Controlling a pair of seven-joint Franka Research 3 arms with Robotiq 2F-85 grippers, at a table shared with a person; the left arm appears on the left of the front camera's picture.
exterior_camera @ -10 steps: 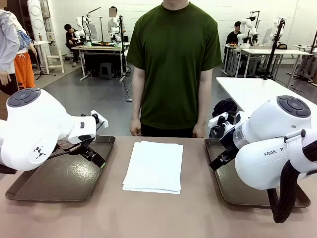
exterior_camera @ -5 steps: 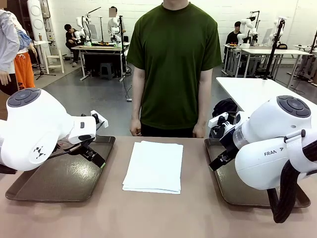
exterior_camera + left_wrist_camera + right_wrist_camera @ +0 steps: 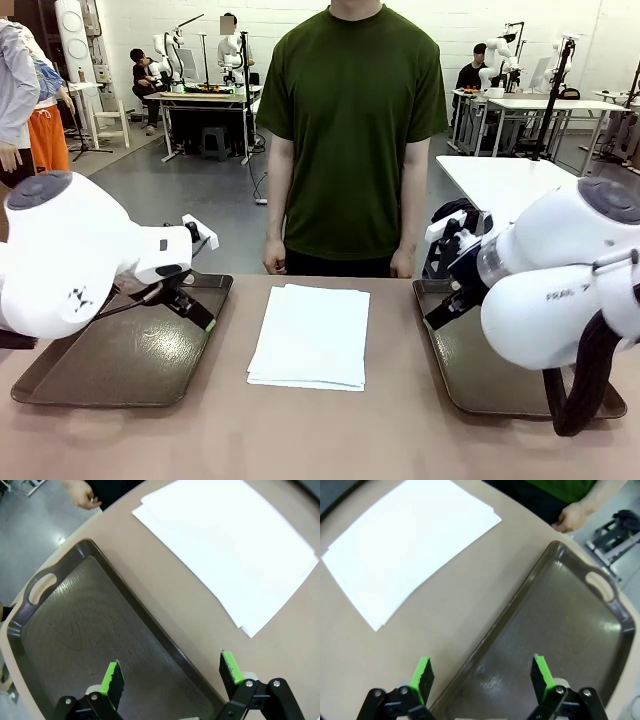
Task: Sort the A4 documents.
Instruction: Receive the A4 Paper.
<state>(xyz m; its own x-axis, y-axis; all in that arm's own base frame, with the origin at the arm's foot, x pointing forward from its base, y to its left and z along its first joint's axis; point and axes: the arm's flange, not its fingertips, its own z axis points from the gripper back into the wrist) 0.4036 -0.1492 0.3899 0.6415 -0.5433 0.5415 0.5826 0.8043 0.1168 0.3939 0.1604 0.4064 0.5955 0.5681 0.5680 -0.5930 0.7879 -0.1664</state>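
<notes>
Left tray (image 3: 100, 365) and right tray (image 3: 465, 375) lie on the tan table (image 3: 320, 435) before a standing person (image 3: 350, 130)

My left gripper (image 3: 172, 677) is showing bright green pads (image 3: 112, 677) on black fingers, and my right gripper (image 3: 482, 675) is wearing the same green pads (image 3: 540, 672) on black. My left arm (image 3: 60, 250) and right arm (image 3: 560, 300) are shining plain white. The sheets of paper (image 3: 310, 335) at the middle of the desk (image 3: 330, 440) are lying plain white, and the desk is showing a flat pinkish brown. The left tray (image 3: 120, 355), by the desk's left edge, is gleaming dark brown with a faint wood-grain pattern. The right tray (image 3: 455, 350), by the right edge, is looking the same dark brown. At the far edge, the person's shirt (image 3: 350, 120) is showing plain dark green.
</notes>
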